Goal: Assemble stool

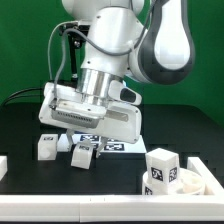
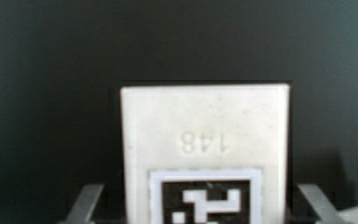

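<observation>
In the wrist view a short chunky white leg [image 2: 208, 130] with a black-and-white tag is held tilted between my fingers, just at the black table. My gripper [image 2: 204, 205] is closed on the leg. Its fingertips [image 2: 98, 200] press on either side of the leg. In the exterior view the gripper [image 1: 85, 146] is low over that leg [image 1: 83, 157]. A second leg [image 1: 47, 147] lies just to the exterior view's left. The round white seat [image 1: 196, 181] sits at the exterior view's right with a tagged leg [image 1: 160, 168] standing at it.
The marker board [image 1: 113, 146] lies on the table behind the gripper. A piece of white border rail [image 1: 4, 165] shows at the exterior view's left edge. The table top is black.
</observation>
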Controlling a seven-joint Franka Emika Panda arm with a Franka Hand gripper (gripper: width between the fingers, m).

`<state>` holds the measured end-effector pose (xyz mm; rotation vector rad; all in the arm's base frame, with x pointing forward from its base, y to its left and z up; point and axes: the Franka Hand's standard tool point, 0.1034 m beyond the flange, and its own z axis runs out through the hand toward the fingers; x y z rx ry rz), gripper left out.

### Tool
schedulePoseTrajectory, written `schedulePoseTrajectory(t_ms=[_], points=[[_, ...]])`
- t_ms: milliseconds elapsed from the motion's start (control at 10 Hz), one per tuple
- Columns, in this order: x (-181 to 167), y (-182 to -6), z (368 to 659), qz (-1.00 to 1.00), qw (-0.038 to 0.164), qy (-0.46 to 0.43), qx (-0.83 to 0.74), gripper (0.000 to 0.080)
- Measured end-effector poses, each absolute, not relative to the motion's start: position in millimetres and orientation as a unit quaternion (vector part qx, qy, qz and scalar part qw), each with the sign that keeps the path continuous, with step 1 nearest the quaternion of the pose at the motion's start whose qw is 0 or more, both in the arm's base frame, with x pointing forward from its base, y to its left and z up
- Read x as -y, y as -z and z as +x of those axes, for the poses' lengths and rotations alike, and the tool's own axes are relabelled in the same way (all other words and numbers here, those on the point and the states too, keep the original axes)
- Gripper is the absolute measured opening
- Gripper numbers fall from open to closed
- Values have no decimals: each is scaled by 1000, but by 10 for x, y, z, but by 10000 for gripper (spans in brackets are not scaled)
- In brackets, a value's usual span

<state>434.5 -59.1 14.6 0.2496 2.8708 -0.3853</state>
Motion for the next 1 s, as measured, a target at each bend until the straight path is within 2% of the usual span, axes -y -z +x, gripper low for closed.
schedulePoseTrajectory(t_ms=[300, 400, 500, 600, 700, 1000], points=[[684, -198, 4418, 99, 121, 150, -976, 331], [705, -205, 4434, 82, 119, 152, -978, 518], [721, -223, 4446, 47, 115, 155, -980, 607], [722, -259, 4466, 35, 117, 156, -980, 607], [708, -331, 4511, 3, 119, 158, -980, 641], [695, -699, 4675, -175, 125, 175, -961, 648]])
